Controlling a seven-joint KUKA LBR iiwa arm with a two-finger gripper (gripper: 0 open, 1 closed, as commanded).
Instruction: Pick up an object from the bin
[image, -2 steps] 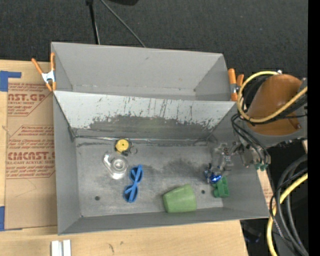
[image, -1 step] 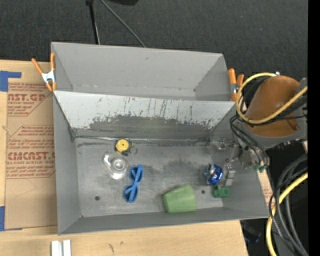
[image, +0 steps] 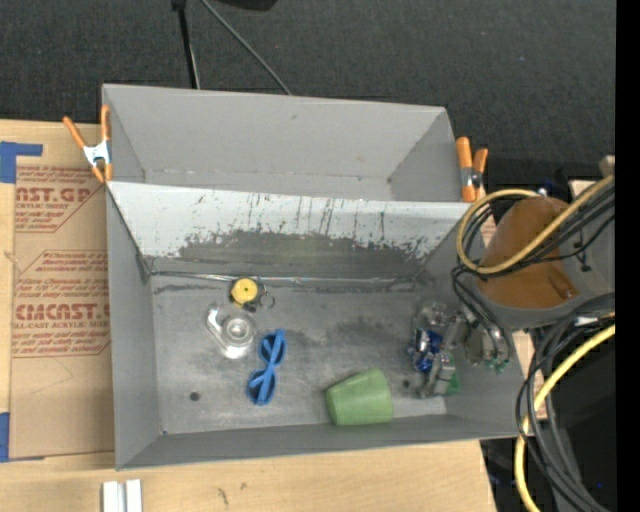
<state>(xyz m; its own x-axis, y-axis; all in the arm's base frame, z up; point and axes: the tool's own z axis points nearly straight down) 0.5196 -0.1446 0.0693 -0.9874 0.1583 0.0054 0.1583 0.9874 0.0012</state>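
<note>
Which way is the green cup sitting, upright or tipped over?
Tipped over. The green cup lies on its side on the bin floor, its tapered wall facing up.

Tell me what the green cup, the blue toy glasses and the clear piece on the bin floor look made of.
Green cup: likely plastic or foam, matte, no glare. Blue toy glasses: probably hard plastic, with an even saturated colour and a thin moulded shape. Clear piece: seems to be transparent glossy plastic; the bin floor shows through it, and it has bright highlights.
</note>
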